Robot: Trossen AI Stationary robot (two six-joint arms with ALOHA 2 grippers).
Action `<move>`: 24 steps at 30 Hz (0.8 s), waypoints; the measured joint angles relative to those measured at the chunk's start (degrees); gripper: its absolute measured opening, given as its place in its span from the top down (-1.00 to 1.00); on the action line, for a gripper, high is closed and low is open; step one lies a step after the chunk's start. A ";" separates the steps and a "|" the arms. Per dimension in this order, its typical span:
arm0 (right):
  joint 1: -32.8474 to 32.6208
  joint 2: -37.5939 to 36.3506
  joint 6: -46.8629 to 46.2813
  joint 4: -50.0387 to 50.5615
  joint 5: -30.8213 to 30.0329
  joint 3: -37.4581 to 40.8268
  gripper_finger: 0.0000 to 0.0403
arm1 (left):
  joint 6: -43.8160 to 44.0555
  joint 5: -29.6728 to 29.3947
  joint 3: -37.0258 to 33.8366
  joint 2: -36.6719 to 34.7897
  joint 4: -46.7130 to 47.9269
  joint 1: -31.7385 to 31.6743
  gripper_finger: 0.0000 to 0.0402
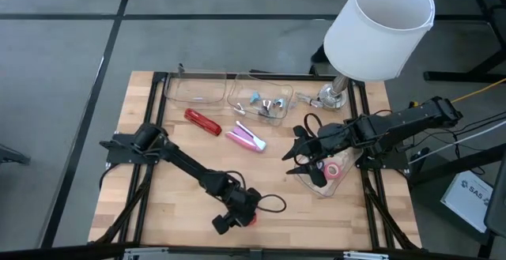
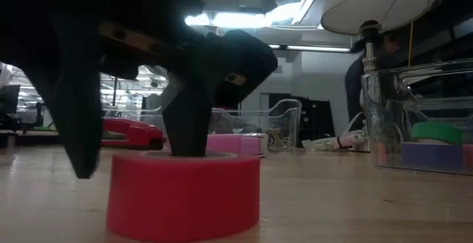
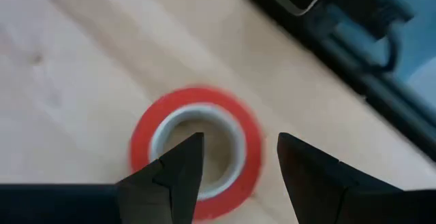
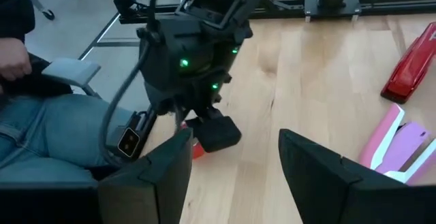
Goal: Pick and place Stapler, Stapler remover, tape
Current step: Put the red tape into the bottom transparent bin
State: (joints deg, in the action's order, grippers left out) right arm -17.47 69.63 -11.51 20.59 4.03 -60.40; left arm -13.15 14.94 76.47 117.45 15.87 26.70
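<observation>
A red tape roll [image 3: 197, 152] lies flat on the wood near the table's near edge [image 1: 251, 220]. My left gripper [image 3: 235, 149] is open and points down over it: one finger stands in the roll's hole [image 2: 185, 128], the other outside its wall [image 2: 77, 136]; no touch shows. My right gripper [image 1: 299, 154] is open and hovers between the pink stapler [image 1: 247, 138] and a clear container [image 1: 328, 175] holding a pink tape roll [image 1: 335, 170]. The red stapler [image 1: 202, 122] lies flat further left. Staple removers [image 1: 267, 106] sit in a clear bin.
Two clear bins [image 1: 198, 91] stand at the far edge, with a white-shaded lamp [image 1: 379, 24] at the far right corner. Green [image 2: 436, 132] and purple [image 2: 429, 156] rolls show in the container. A seated person [image 4: 41, 135] is beyond the near edge. Bare wood lies left of centre.
</observation>
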 joint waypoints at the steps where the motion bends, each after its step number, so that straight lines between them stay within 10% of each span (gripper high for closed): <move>1: 0.00 0.00 0.00 0.01 0.00 0.00 -0.08 | 0.10 -0.06 0.00 0.02 0.44 -0.09 0.08; 17: 0.02 0.00 1.51 0.36 0.00 0.03 -0.08 | -0.94 -3.17 0.15 0.19 4.83 -1.79 0.83; 24: 0.02 0.00 1.49 0.37 0.00 0.03 -0.08 | 0.87 -3.48 -0.01 -0.40 6.27 -2.76 0.83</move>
State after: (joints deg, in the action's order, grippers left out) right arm -17.45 69.63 -10.02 20.96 4.03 -60.38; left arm -12.28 11.46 76.46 117.05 22.14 23.95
